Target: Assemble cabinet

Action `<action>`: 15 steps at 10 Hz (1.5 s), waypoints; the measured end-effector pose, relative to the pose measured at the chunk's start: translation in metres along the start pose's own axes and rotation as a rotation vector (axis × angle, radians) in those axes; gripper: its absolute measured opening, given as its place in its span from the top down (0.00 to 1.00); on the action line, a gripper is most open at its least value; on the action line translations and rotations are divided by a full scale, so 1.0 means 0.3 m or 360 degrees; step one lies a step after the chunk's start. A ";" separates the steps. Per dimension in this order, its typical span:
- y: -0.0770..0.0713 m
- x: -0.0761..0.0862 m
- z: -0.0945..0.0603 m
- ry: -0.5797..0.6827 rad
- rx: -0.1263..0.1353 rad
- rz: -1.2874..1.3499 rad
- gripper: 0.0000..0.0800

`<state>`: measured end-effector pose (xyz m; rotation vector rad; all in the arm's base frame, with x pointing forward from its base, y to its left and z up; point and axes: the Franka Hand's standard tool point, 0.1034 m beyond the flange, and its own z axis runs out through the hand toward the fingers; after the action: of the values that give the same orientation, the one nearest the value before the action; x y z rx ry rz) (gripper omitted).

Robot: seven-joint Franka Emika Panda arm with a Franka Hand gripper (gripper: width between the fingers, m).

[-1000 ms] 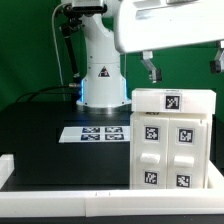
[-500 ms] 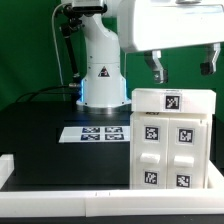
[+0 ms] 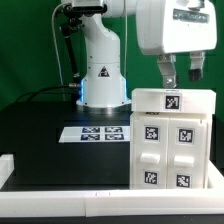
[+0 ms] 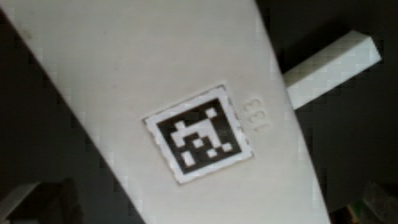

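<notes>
The cabinet [image 3: 172,140] is a tall white box standing at the exterior view's right, with one marker tag on its top face and several on its front drawer blocks. My gripper [image 3: 182,76] hangs just above its top face, open and empty, with both fingers [image 3: 168,73] clear of the cabinet. In the wrist view the cabinet's white top face [image 4: 125,110] fills most of the picture, with its marker tag [image 4: 210,133] near the middle. My fingers do not show clearly there.
The marker board [image 3: 98,132] lies flat on the black table to the cabinet's left in the exterior view. The arm's white base [image 3: 100,75] stands behind it. A white rim [image 3: 60,190] runs along the table's front. A white bar [image 4: 338,62] shows beyond the cabinet in the wrist view.
The hand has turned about its wrist. The fingers now look closer together above the cabinet's top. The cabinet has not moved.
</notes>
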<state>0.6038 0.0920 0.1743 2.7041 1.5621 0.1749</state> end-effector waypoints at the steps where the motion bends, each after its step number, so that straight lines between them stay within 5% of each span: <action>1: 0.000 -0.008 0.014 -0.0012 0.0006 -0.0100 0.00; 7: -0.006 -0.038 0.068 -0.0046 0.0030 -0.0188 0.00; 8: -0.006 -0.038 0.068 -0.0046 0.0030 -0.0187 0.16; 9: -0.005 -0.040 0.068 -0.0046 0.0030 -0.0157 0.16; 10: -0.004 -0.041 0.068 -0.0047 0.0030 -0.0134 0.31; 11: -0.004 -0.043 0.068 -0.0046 0.0032 -0.0116 0.30; 15: -0.005 -0.046 0.070 -0.0028 0.0050 0.0654 0.30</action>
<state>0.5978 0.0817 0.1520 3.0069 0.9926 0.1293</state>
